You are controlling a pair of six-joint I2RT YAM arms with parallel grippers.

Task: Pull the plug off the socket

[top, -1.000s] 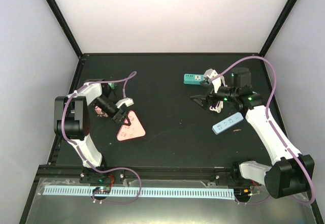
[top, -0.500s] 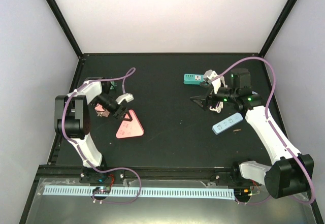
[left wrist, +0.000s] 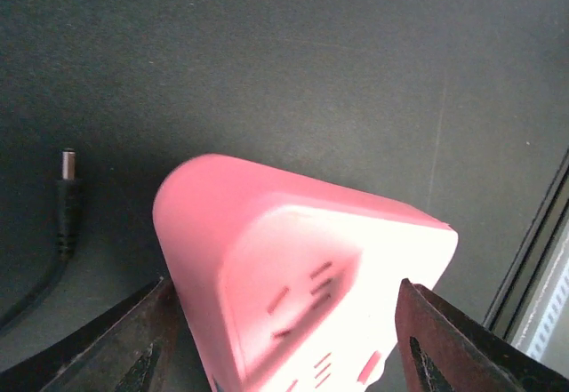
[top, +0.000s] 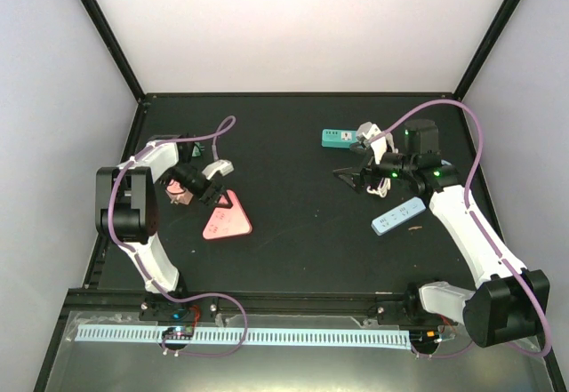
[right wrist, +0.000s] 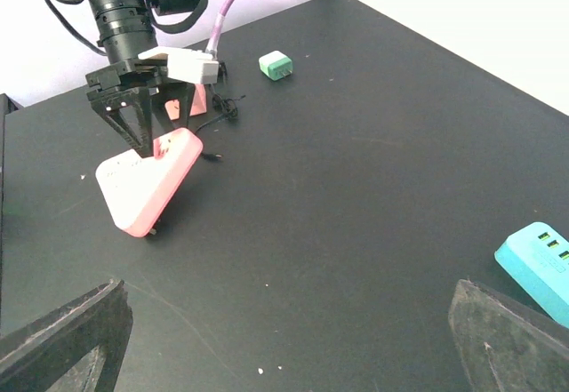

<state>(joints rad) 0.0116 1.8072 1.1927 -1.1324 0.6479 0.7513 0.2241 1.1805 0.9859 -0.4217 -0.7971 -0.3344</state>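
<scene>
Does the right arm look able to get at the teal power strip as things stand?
Probably yes: the right gripper is open, the teal power strip lies close beside it, and no object stands between them.

I watch through three cameras. The top one sits above and behind the arm bases and looks down on the whole black tabletop [top: 302,232] from afar. The left wrist camera faces along the left pincer [left wrist: 293,339] at very close range, so a pink triangular block [left wrist: 302,268] fills its lower frame. The right wrist camera looks low across the tabletop from the right side, with the right pincer [right wrist: 284,348] at the bottom edge. All three views share the pink block.
</scene>
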